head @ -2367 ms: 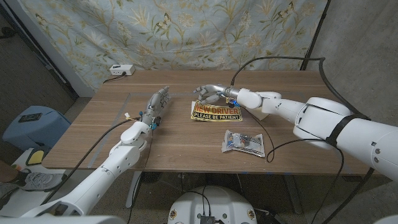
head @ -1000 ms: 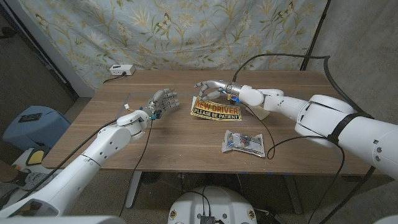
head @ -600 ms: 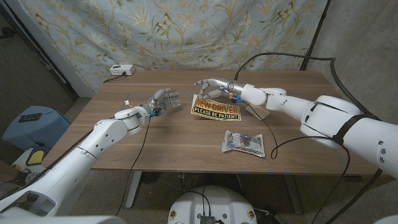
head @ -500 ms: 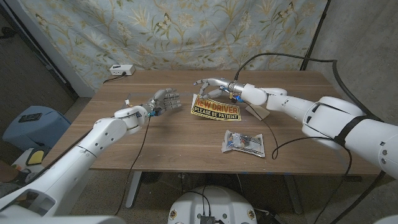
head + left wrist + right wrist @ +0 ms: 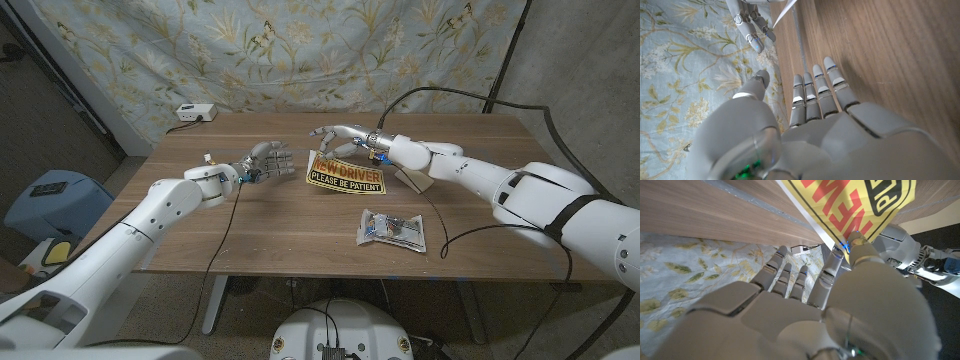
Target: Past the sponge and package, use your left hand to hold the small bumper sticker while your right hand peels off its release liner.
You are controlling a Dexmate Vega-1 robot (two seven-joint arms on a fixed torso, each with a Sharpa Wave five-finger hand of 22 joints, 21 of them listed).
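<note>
The yellow bumper sticker reading NEW DRIVER PLEASE BE PATIENT lies near the table's middle, beyond the package. My right hand pinches the sticker's raised far left corner. In the right wrist view the thumb tip of my right hand sits at the edge of the sticker. My left hand stands a short way left of the sticker, fingers apart, holding nothing. In the left wrist view my left hand reaches along the wood toward the sticker's pale corner.
A clear plastic package lies on the near right of the table. A tan sponge sits right of the sticker, under my right forearm. A small white box stands at the far left corner. A floral cloth hangs behind the table.
My left arm has swung outward and its hand has turned and crept toward the sticker. The right hand has risen slightly. The sticker has tilted, its left end raised.
</note>
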